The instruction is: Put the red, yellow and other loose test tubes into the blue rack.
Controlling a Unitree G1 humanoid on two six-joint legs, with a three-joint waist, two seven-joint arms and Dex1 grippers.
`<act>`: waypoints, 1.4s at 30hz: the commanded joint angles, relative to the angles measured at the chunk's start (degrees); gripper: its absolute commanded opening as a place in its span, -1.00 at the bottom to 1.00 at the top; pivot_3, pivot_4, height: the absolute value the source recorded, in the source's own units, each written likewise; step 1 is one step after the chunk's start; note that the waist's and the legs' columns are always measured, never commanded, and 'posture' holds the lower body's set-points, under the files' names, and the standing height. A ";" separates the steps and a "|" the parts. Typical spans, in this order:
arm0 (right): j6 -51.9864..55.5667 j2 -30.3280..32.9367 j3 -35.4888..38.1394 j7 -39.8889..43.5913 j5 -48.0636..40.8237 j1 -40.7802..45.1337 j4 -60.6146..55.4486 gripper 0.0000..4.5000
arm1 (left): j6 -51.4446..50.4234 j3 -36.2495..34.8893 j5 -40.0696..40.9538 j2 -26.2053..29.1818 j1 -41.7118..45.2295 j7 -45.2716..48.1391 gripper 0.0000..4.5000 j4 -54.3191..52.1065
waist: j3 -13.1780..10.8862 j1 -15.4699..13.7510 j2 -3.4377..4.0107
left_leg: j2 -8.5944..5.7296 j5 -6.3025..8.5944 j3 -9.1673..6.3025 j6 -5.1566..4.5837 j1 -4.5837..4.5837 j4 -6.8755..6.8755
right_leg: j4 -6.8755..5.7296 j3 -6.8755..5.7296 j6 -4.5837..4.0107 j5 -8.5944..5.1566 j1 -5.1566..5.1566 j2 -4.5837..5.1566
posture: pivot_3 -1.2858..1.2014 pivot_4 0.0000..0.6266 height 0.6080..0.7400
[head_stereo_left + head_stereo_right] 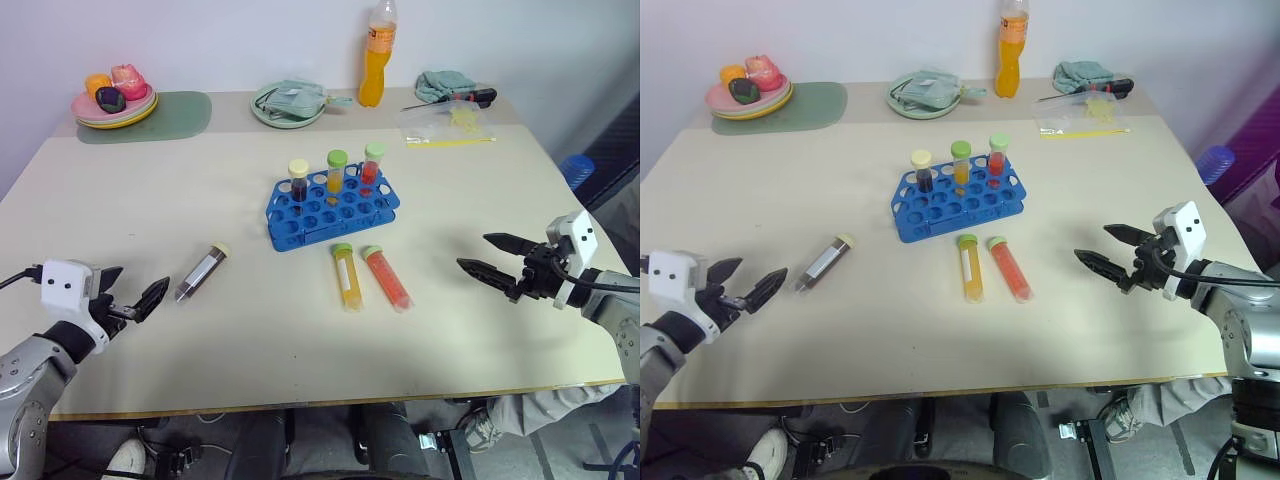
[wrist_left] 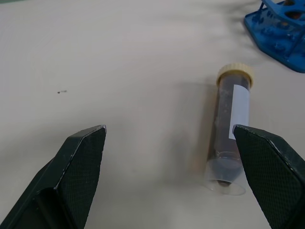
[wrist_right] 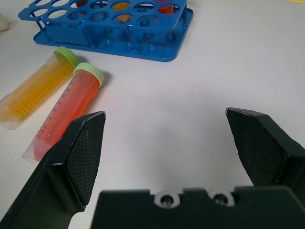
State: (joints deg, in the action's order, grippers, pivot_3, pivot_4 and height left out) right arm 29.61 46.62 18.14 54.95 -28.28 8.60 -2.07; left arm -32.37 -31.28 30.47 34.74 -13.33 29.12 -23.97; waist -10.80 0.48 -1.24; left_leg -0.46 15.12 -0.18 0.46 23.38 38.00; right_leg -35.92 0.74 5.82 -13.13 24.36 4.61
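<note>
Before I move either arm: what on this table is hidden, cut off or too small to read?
- Blue rack, left wrist view: cut off by the frame edge.
- Yellow tube and red tube, right wrist view: the yellow one's bottom cut off by the frame edge, the red one's lower end partly hidden behind the right gripper's finger.
- Dark brown tube, head views: label too small to read.
- Green plate, head views: contents too small to identify.

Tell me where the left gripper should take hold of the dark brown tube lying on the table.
Grip the brown tube across its mid-body, coming from above. It lies flat on the table with bare space along both sides, and the open left gripper is right beside its base.
</note>
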 commanded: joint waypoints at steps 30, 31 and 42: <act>62.89 -12.52 -14.85 -48.69 -21.46 30.14 -18.78 1.00 | 9.29 31.46 -4.29 3.72 18.29 20.77 0.94 -0.39 | 0.00 0.06 0.02 | 0.08 0.01 -0.06 -0.02 0.12 -0.02 | -0.02 0.01 -0.04 0.00 0.14 -0.06 | 0.03 -0.52 1.00; 62.89 -12.49 -16.11 -54.31 -26.43 31.78 -14.02 1.00 | 9.95 32.39 -4.74 3.40 18.72 21.29 0.94 -0.02 | 0.00 0.01 0.02 | 0.01 0.01 -0.04 -0.03 0.11 -0.02 | -0.02 0.02 -0.04 0.00 0.13 0.02 | 0.03 -0.52 1.00; 62.89 -9.22 -27.68 -92.12 -61.99 43.67 9.37 1.00 | 13.83 33.38 -7.28 2.71 13.80 21.06 0.94 -1.87 | -0.01 0.35 0.04 | -0.02 0.10 0.07 -0.19 0.17 0.00 | 0.11 0.09 -0.04 0.03 0.12 0.04 | 0.03 -0.52 1.00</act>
State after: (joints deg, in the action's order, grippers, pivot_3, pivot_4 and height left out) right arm 92.15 36.85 -9.22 -33.66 -85.92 50.18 6.89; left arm -19.77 3.00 23.19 37.54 0.62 50.50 -23.43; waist -10.81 0.83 -1.20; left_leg -0.48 15.22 -0.09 0.26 23.55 38.01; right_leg -35.81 0.83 5.78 -13.10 24.48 4.64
